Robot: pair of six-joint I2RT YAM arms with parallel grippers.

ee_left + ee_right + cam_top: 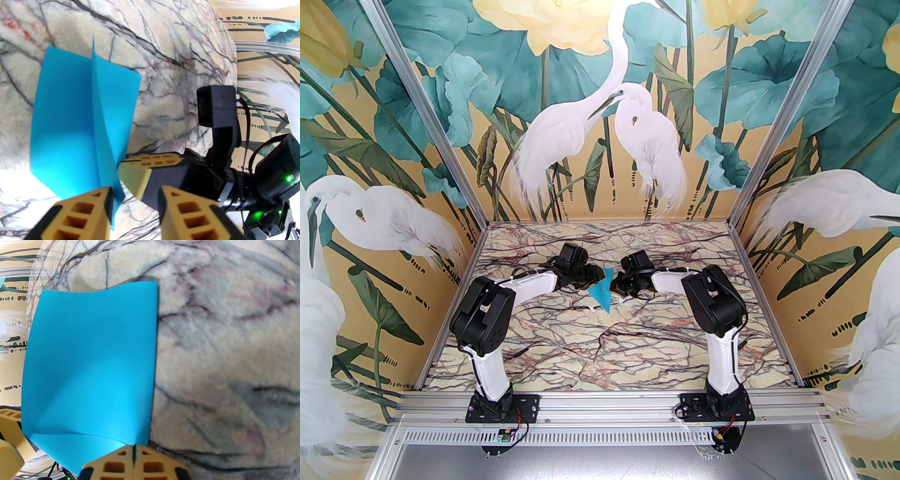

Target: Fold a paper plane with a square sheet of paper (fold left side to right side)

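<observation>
The square sheet of paper is bright cyan and stands creased near the middle of the marbled table, between the two grippers. In the left wrist view the sheet of paper shows a raised ridge down its middle. My left gripper is open, with the paper's lower corner between the jaws, just beside its left finger. My right gripper is shut on the bottom edge of the paper. From above, the left gripper and the right gripper nearly meet at the sheet.
The right gripper's tan fingers lie very close in front of my left fingers. Bare marbled table spreads toward the arm bases, and painted walls close in three sides.
</observation>
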